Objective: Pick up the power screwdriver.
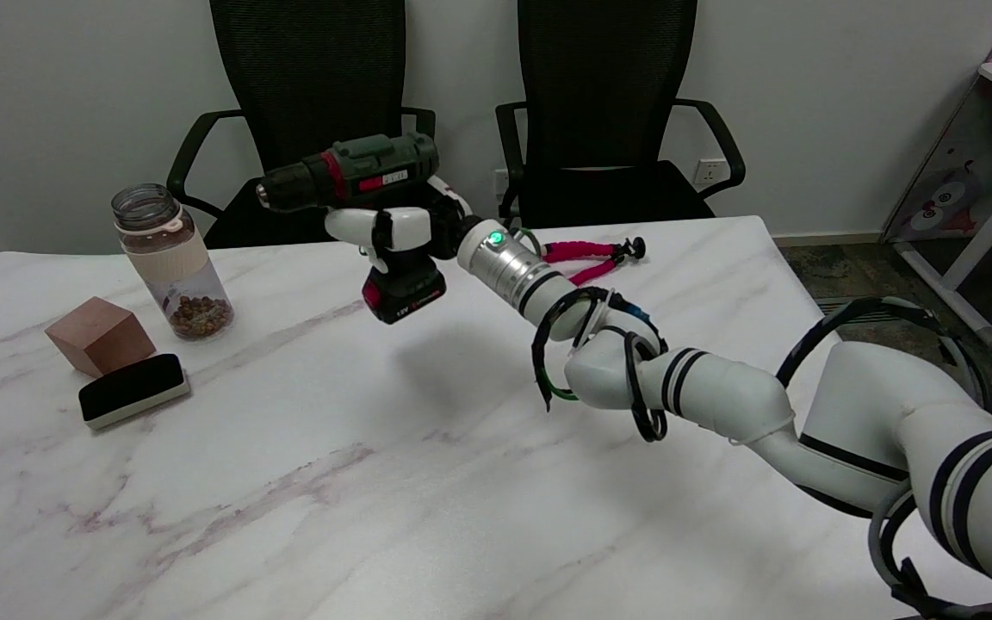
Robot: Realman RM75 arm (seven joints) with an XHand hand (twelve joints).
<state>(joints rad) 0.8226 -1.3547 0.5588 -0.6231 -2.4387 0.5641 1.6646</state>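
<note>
One right hand grips power screwdriver — aloft.

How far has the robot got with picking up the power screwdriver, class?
Done: the right hand grips the power screwdriver by its handle. In hand: it hangs above the marble table, its shadow beneath it. Left: nothing visible.

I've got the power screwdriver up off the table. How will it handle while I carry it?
Probably nose- or base-heavy: the power screwdriver carries a battery block below the right hand, so it may swing. It looks rigid, not floppy. The hand wraps only the handle, so a twist in the grip seems possible.
</note>
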